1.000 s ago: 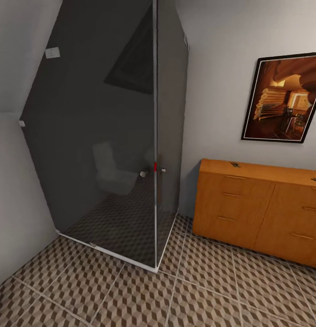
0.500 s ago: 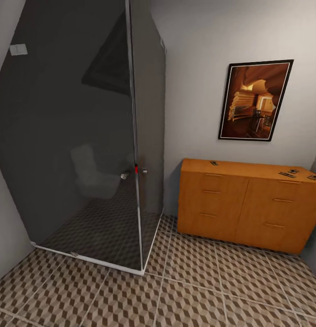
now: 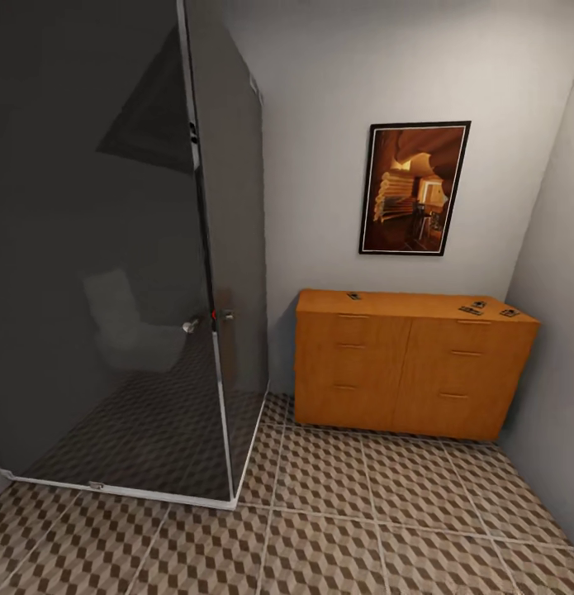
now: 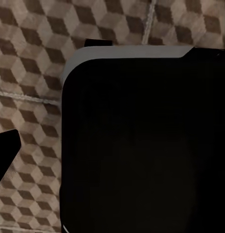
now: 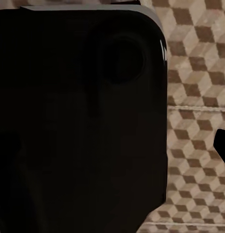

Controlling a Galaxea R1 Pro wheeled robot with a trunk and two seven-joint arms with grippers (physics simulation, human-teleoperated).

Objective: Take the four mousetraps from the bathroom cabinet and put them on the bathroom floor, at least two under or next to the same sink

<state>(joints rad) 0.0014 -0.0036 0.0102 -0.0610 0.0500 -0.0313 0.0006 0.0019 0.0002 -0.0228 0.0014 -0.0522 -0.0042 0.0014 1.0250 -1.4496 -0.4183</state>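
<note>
Four mousetraps (image 3: 472, 310) lie atop the cabinet (image 3: 406, 372): one left, three right. Likely light, stiff, thin; pinch board edges, avoiding wire. Pincer states: cannot tell.

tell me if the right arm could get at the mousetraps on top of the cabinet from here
Probably not yet. The mousetraps lie on top of the cabinet across a stretch of bathroom floor, too far for now. Nothing blocks the way.
</note>
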